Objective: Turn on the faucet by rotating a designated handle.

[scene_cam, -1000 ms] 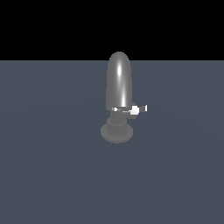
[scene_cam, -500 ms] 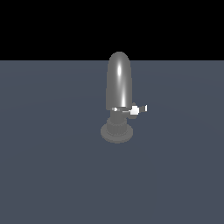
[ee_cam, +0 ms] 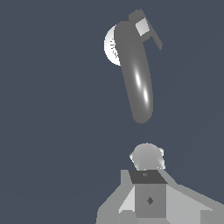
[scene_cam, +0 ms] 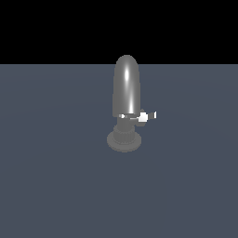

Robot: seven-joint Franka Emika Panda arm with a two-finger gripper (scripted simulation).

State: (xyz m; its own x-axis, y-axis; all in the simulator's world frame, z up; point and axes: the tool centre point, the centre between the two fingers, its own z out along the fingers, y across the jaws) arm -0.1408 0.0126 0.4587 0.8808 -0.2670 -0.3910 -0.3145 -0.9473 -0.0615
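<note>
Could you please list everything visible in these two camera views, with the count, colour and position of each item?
faucet: one, glossy dark grey, upright near the middle of the exterior view, tall rounded spout body over a ribbed neck and round base.
handle: one, white, short bar sticking out from the faucet's neck toward the exterior view's right.
surface: one, flat slate blue-grey, under the faucet and filling most of both views.
background: black band above the surface in the exterior view.
tool: one, light and dark grey, seen only in the wrist view, apart from the faucet; whether it is open or shut cannot be told.
</note>
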